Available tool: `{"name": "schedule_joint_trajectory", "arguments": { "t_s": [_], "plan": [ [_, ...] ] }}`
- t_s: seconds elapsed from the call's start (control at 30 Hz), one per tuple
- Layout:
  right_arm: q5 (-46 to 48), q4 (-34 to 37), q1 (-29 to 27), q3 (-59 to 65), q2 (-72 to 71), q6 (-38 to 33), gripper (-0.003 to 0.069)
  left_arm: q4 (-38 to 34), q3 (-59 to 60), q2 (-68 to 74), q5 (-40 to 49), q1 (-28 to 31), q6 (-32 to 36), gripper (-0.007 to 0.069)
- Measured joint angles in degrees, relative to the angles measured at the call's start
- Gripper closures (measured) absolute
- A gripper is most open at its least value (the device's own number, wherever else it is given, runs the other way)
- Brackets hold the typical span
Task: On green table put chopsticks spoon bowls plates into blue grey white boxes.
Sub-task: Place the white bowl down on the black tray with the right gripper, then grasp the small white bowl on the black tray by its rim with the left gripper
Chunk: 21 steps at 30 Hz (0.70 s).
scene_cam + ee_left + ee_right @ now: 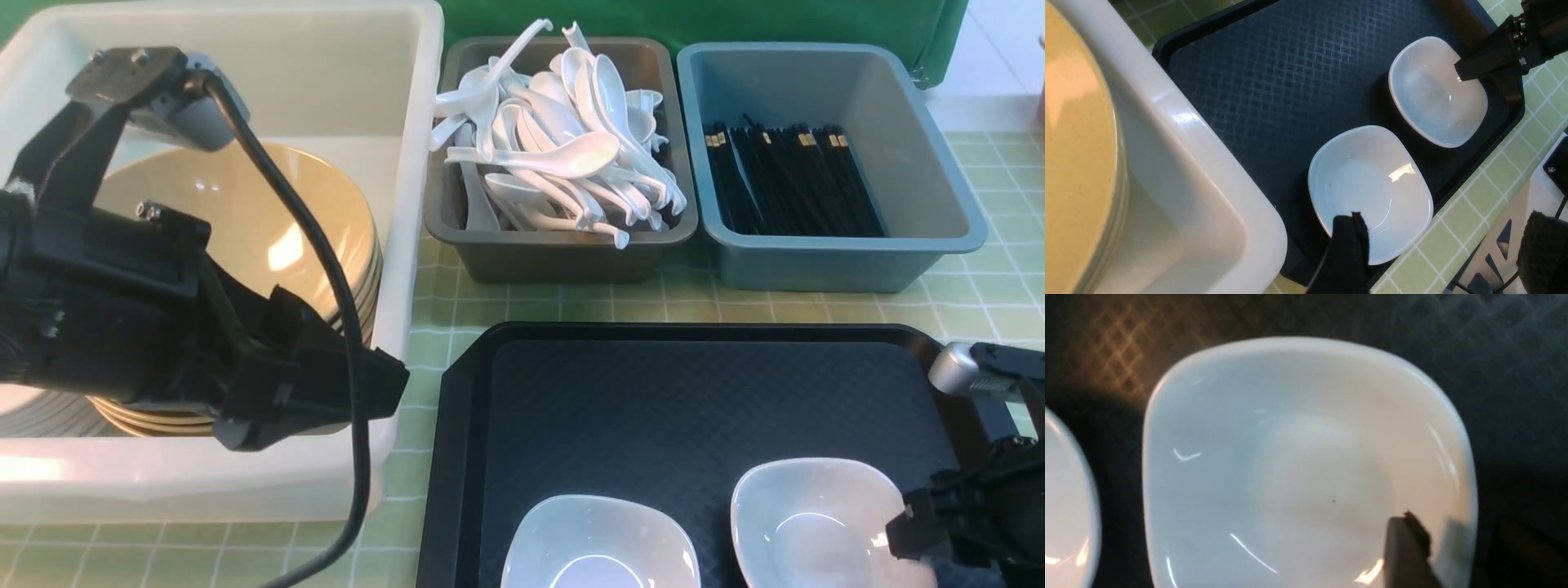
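Currently grey box (563, 263): spoons (563, 155); blue box (841, 265): chopsticks (792, 180); left end effector (1443, 232), right end effector (1457, 526) spread

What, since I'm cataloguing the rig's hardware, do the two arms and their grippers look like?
Both are black. The left arm carries a grey camera on a black bracket and a thick black cable. The right arm shows a silver cylinder. The left gripper and right gripper have black, blocky fingers.

Left bowl (600, 545), right bowl (804, 523): white, squarish, upright, 6 o'clock. Yellow plates (245, 220) stacked in white box (343, 73), 9. White spoons (563, 139) heaped in grey box (563, 261), 12. Black chopsticks (784, 175) in blue box (922, 163), 2.
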Motion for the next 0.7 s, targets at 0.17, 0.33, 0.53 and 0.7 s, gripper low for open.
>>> {"name": "schedule_joint_trajectory", "arguments": {
  "t_s": [0.17,0.33,0.53,0.7],
  "plan": [
    [3.57,-4.79,0.0,-3.44,-5.27,0.8,0.0165,-0.1,0.0,0.13,-0.2,0.0,-0.58,0.0144],
    [11.75,-5.06,0.0,-10.68,-15.99,-4.82,0.0113,-0.4,-0.91,4.07,-0.27,-0.07,-2.52,0.0144],
    [25.45,-2.78,0.0,-19.17,-23.89,-7.76,0.0108,-5.83,-9.45,15.19,4.61,-1.45,1.04,0.0144],
    [30.12,-1.14,0.0,-19.99,-27.19,-7.47,0.0108,-3.96,-18.5,27.08,5.1,-10.63,2.57,0.0144]
  ]
}}
